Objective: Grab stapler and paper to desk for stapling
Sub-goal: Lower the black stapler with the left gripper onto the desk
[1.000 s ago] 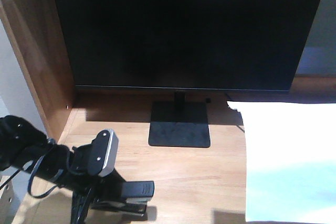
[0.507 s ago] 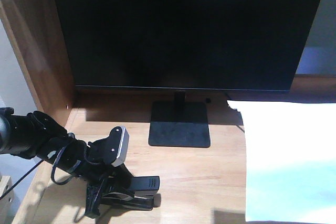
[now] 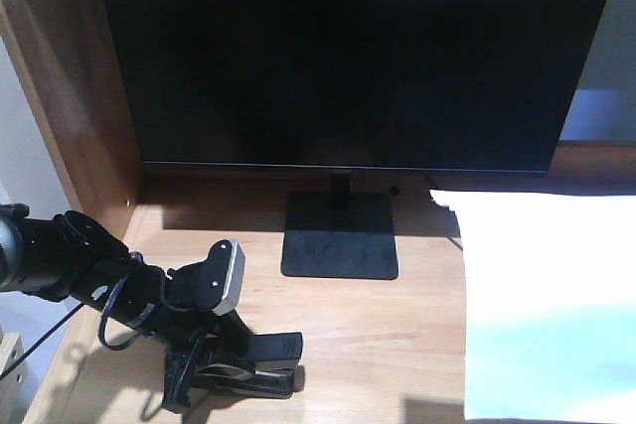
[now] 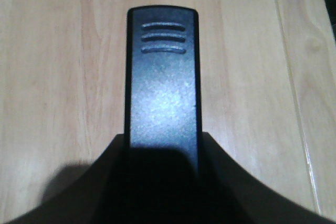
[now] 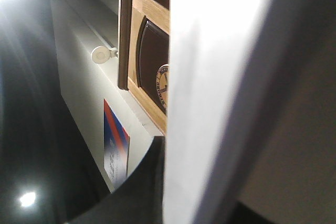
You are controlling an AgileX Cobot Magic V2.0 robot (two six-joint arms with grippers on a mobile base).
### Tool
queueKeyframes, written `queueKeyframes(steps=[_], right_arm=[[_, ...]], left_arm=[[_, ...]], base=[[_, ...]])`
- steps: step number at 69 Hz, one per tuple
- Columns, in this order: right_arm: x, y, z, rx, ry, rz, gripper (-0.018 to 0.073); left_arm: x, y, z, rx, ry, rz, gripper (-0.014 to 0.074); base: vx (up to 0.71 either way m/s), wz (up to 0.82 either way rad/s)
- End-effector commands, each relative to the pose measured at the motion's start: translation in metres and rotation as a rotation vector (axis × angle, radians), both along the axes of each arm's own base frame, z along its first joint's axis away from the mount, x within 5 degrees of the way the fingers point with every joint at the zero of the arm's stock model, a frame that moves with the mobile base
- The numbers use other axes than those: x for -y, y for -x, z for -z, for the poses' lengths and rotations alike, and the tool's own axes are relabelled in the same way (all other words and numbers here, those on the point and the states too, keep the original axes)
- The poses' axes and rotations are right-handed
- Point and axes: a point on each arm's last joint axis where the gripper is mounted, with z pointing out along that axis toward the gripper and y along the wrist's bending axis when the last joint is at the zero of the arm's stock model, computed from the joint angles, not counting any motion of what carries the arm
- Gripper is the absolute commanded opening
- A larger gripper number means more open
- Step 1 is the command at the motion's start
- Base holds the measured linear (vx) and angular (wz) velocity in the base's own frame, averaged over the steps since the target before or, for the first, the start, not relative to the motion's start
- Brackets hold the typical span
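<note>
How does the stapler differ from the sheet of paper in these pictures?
The stapler is black; the paper is bright white. The stapler is a narrow, chunky bar, the paper a broad thin sheet. The stapler sits front left in the left gripper; the paper fills the right side. Both show over the desk, in front of the monitor.

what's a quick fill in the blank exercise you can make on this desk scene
The stapler is gripped by the ___ pincer. In the left wrist view its top shows ___ ridges. The paper shows to the ___ of the monitor stand. The desk top is made of ___.
Missing: left; three; right; wood.
</note>
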Motion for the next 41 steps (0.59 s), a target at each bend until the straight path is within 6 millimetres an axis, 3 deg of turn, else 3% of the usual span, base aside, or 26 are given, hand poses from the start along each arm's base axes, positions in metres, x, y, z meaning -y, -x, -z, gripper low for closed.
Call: queueKeyframes(steps=[1, 41], right_arm=[[0.0004, 0.0029, -0.0098, 0.058, -0.009, -0.003, -0.0006], [0.0004, 0.0029, -0.0098, 0.058, -0.009, -0.003, -0.0006]], left_arm=[[0.0041, -0.0034, -0.0237, 0.028, 0.077, -0.02, 0.0137], [0.004, -0.0032, -0.0269, -0.129, 0.084, -0.184, 0.0677]], base=[[0.0, 0.0], [0.0, 0.0]])
